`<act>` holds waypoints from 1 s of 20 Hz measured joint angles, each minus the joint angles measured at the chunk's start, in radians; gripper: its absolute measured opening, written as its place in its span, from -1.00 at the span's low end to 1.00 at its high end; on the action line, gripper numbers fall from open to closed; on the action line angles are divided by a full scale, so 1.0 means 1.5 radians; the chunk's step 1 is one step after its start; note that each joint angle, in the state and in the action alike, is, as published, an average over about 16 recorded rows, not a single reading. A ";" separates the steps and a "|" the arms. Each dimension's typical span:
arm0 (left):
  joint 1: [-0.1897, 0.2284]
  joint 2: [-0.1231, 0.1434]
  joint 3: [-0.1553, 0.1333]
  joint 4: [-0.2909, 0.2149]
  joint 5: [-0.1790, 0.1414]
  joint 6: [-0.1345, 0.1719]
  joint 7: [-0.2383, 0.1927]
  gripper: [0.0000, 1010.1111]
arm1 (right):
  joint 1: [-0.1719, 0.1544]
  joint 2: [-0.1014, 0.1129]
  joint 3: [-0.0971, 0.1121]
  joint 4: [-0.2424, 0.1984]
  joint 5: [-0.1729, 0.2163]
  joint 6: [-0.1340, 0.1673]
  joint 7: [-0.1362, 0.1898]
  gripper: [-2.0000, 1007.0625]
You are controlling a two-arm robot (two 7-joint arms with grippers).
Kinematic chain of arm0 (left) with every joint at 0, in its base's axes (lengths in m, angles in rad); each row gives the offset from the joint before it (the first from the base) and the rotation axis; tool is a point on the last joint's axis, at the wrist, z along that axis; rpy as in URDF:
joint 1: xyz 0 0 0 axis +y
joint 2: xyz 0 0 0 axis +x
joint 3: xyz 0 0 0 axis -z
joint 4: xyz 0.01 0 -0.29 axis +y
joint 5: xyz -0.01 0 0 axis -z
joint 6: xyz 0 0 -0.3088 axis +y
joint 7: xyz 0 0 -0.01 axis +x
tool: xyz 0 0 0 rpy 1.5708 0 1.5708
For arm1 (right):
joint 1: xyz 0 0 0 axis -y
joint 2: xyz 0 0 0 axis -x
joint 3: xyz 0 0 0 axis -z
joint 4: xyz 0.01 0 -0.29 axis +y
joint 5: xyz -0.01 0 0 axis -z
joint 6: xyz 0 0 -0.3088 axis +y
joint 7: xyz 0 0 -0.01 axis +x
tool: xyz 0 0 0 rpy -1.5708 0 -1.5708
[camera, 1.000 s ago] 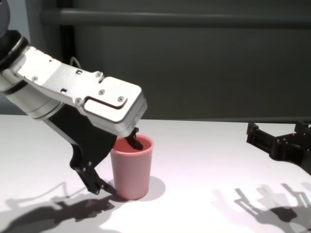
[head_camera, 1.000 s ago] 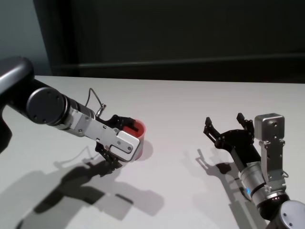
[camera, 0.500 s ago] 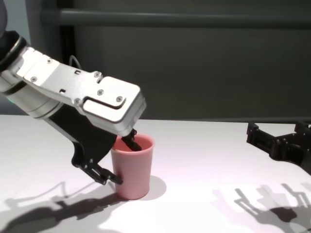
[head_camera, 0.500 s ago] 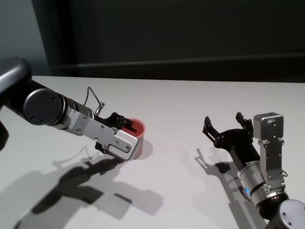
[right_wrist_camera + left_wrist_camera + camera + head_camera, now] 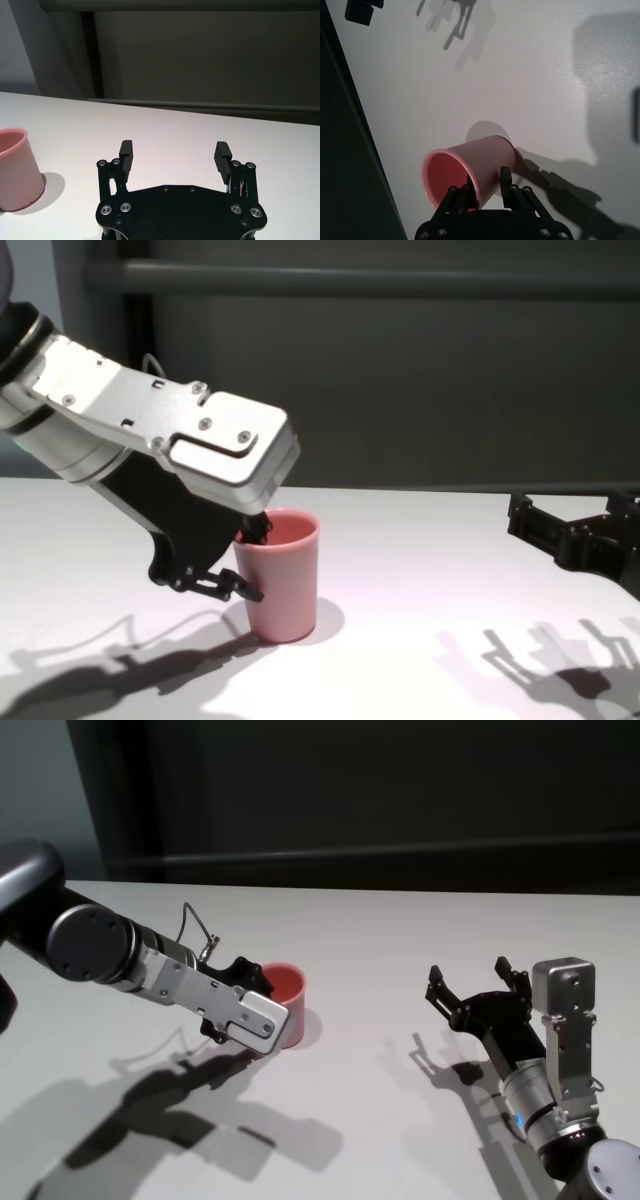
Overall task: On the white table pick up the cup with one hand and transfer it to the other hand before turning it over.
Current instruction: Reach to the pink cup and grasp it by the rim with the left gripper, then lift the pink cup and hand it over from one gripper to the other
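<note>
The salmon-pink cup [image 5: 293,1007] stands upright on the white table [image 5: 400,930], left of centre. My left gripper [image 5: 258,995] is closing on the cup's wall at the rim, one finger inside and one outside. The left wrist view shows the cup's wall between the fingertips [image 5: 505,176]. In the chest view the cup [image 5: 290,585] leans slightly, and its base touches the table. My right gripper [image 5: 470,975] is open and empty, hovering low at the right, apart from the cup [image 5: 17,170].
A dark wall with a horizontal rail runs behind the table's far edge [image 5: 400,888]. Bare tabletop [image 5: 420,560] lies between the cup and the right gripper [image 5: 572,508]. Arm shadows fall on the near table.
My left gripper's fingers have partly closed around the cup's wall. The cup has shifted a little to the right and tipped slightly. The right arm has not moved.
</note>
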 joint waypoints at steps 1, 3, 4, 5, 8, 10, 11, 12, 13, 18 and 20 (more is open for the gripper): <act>0.000 0.001 0.000 0.000 -0.004 0.000 0.000 -0.37 | 0.000 0.000 0.000 0.000 0.000 0.000 0.000 0.99; 0.001 0.001 -0.003 0.001 -0.017 0.000 0.002 -0.50 | 0.000 0.000 0.000 0.000 0.000 0.000 0.000 0.99; 0.002 0.001 -0.005 0.002 -0.026 0.000 0.003 -0.56 | 0.000 0.000 0.000 0.000 0.000 0.000 0.000 0.99; 0.004 0.001 -0.009 0.002 -0.035 0.001 0.006 -0.61 | 0.000 0.000 0.000 0.000 0.000 0.000 0.000 0.99; 0.011 0.002 -0.023 0.005 -0.069 0.001 0.017 -0.74 | 0.000 0.000 0.000 0.000 0.000 0.000 0.000 0.99; 0.018 0.003 -0.037 0.007 -0.097 0.000 0.027 -0.81 | 0.000 0.000 0.000 0.000 0.000 0.000 0.000 0.99; 0.022 0.003 -0.045 0.008 -0.113 0.000 0.033 -0.84 | 0.000 0.000 0.000 0.000 0.000 0.000 0.000 0.99; 0.026 0.002 -0.054 0.010 -0.130 0.000 0.039 -0.86 | 0.000 0.000 0.000 0.000 0.000 0.000 0.000 0.99; 0.031 0.002 -0.063 0.011 -0.147 -0.001 0.046 -0.87 | 0.000 0.000 0.000 0.000 0.000 0.000 0.000 0.99; 0.054 -0.001 -0.113 0.023 -0.240 -0.005 0.077 -0.91 | 0.000 0.000 0.000 0.000 0.000 0.000 0.000 0.99; 0.062 -0.003 -0.132 0.028 -0.275 -0.007 0.088 -0.91 | 0.000 0.000 0.000 0.000 0.000 0.000 0.000 0.99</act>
